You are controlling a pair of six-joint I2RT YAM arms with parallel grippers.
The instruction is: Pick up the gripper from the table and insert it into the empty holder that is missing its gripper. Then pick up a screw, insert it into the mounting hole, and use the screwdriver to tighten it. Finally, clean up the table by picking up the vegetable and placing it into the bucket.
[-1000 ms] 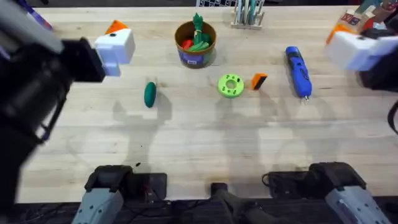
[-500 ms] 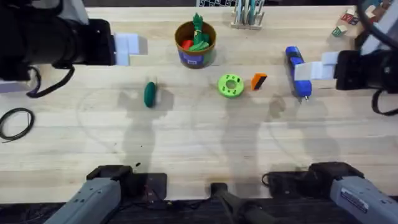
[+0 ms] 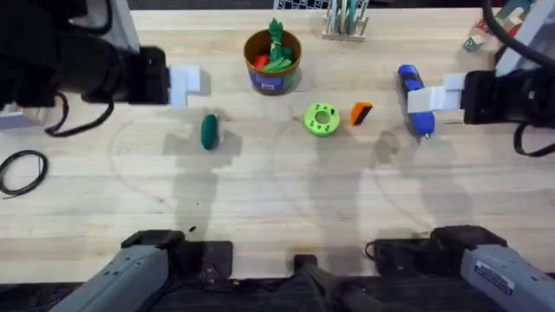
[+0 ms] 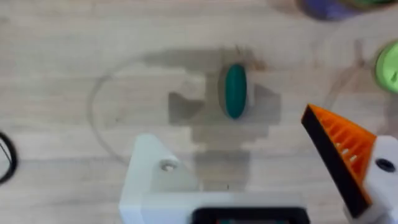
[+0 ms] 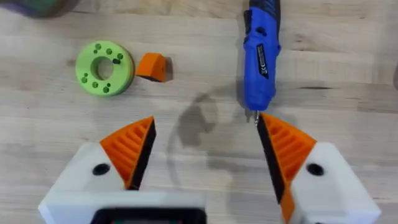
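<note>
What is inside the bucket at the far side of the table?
The bucket holds green toy vegetables that stick up above the rim, and something red-orange beside them. What lies lower in the bucket is covered by these pieces and by the wall.

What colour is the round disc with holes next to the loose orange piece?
Bright green disc, clearest in the right wrist view.

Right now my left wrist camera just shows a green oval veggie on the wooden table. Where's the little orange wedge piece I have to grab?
Observer: The small orange wedge-shaped plastic finger lies just beside the green round disc with holes.
Operator: And the screwdriver?
Observer: The blue pen-shaped screwdriver lies flat ahead of the right gripper, whose fingers are open.
Operator: Is the bucket empty?
Observer: No, the round blue-sided bucket holds green and red things.
</note>
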